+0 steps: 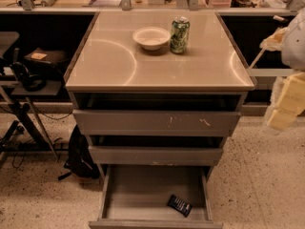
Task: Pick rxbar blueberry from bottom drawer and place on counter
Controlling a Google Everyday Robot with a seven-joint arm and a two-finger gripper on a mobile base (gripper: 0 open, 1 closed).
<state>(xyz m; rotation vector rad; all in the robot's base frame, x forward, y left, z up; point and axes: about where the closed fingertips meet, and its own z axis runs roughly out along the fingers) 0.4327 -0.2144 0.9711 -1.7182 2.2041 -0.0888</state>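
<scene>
Rxbar blueberry (179,205), a small flat bar in a dark navy wrapper, lies askew front-right in the open grey bottom drawer (138,194). Probably light, slick and slightly pliant: pinch across its narrow width. The pale yellowish gripper (286,104) hangs far right, beside the glossy beige counter (143,66), well apart from the bar; it is released.

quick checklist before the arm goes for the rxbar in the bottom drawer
1. Bottom drawer pulled open: ok.
2. Rxbar blueberry in view, lying flat on the drawer floor, front right: ok.
3. Nothing else beside the bar in the drawer: ok.
4. Counter has bare space at the front; bowl and green can stand at the back: ok.
5. Gripper over the bar: not ok, it hangs to the right of the cabinet, higher than the counter top.
6. Gripper empty: ok.
</scene>
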